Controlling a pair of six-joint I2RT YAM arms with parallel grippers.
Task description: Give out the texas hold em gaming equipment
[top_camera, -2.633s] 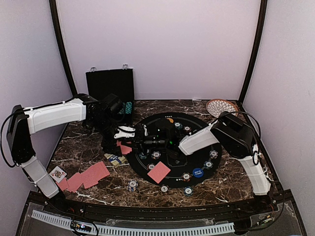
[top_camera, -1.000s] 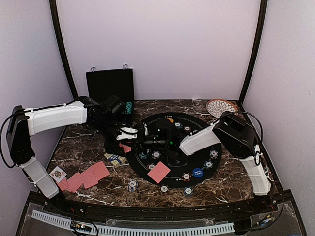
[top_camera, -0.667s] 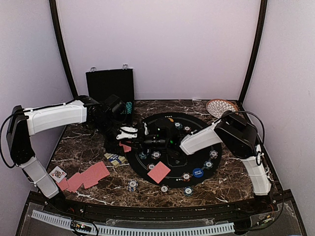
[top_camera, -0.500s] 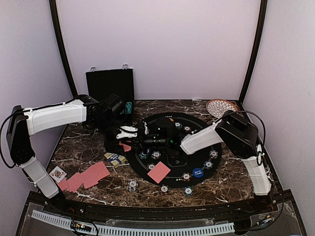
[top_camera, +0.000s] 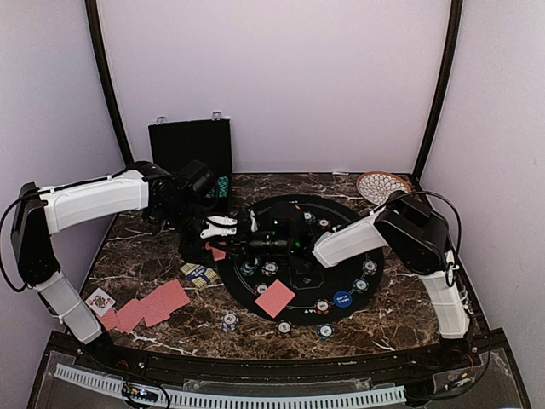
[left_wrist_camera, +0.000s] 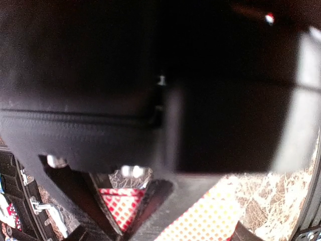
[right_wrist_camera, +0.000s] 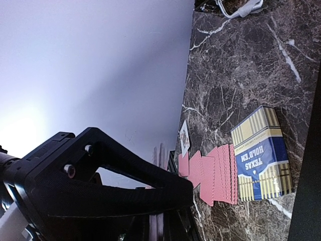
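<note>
top external: left arm is reaching right across the marble table (top_camera: 145,256), right arm is reaching left over the round black mat (top_camera: 341,217), and the two are meeting at the mat's left edge. left tool (top_camera: 220,228) with white fingers is hovering just above a red-backed card (top_camera: 217,254); cannot tell whether it is spread or pinching. right tool (top_camera: 241,246) is pointing at that same card with its fingers pressed together. a single red card (top_camera: 274,298) is lying face down on the mat's near part. striped poker chips (top_camera: 322,307) and a blue marker disc (top_camera: 342,299) are sitting round the mat's rim, and three chips are lying off the mat on the table. a fan of red cards (top_camera: 153,305) is lying near left, with a face-up card (top_camera: 100,300) beside it. the card box (top_camera: 199,275) is lying between the fan and the mat. wicker plate (top_camera: 381,185) is sitting far right, black case (top_camera: 190,146) is standing open at the back.

left wrist: mostly dark blur. a red patterned card is showing low between dark finger shapes, a second blurred patterned patch (left_wrist_camera: 200,223) to its right; jaw state is unreadable.

right wrist: black finger (right_wrist_camera: 125,186) is filling the lower left, with thin pink card edges sticking out at its tip, so this tool is pinching the card. box, fan and face-up card are lying beyond on the table.
</note>
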